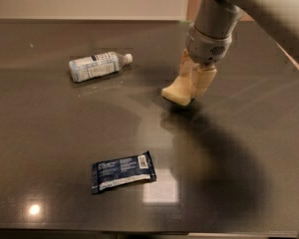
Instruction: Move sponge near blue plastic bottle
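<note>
The pale cream sponge (178, 94) hangs tilted in my gripper (195, 81), right of the table's middle and a little above the dark surface. The gripper's fingers (206, 79) are shut on the sponge's upper part. The blue plastic bottle (97, 65), clear with a pale blue-and-white label and white cap, lies on its side at the back left, well to the left of the sponge.
A dark blue flat snack wrapper (123, 171) lies at the front centre. The dark glossy table (50, 133) ends at a pale wall at the back. My grey arm (249, 9) reaches in from the upper right.
</note>
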Robot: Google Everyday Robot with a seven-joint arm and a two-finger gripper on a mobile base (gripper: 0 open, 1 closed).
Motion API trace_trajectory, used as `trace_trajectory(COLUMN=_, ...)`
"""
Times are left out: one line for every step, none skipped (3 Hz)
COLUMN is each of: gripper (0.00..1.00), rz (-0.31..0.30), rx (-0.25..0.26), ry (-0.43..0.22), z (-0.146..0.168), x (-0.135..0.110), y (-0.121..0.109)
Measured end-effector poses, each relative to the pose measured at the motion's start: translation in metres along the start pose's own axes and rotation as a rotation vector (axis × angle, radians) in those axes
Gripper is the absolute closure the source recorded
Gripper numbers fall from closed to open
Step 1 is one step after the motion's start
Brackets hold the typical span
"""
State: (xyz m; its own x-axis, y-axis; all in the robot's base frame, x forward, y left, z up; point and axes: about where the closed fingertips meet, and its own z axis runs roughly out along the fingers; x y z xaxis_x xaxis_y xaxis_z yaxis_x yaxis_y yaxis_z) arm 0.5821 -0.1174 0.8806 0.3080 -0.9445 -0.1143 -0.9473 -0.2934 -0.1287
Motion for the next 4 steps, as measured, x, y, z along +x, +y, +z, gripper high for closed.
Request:
trace_trajectory(gripper=1.0, rz=-0.025, rx=0.037, ry=-0.008, z=-0.002, x=-0.022, y=-0.028)
trace_trajectory(gripper=1.0, rz=-0.056, rx=0.053, ry=-0.016, z=0.003, x=-0.04, y=-0.053)
trace_trajectory(gripper=1.0, rz=-0.08, rx=0.053, ry=-0.023, z=0.011, x=-0.054, y=-0.078)
trace_trajectory(gripper=1.0, rz=-0.1, rx=0.053, ry=-0.032, z=0.021, x=-0.067, y=-0.099)
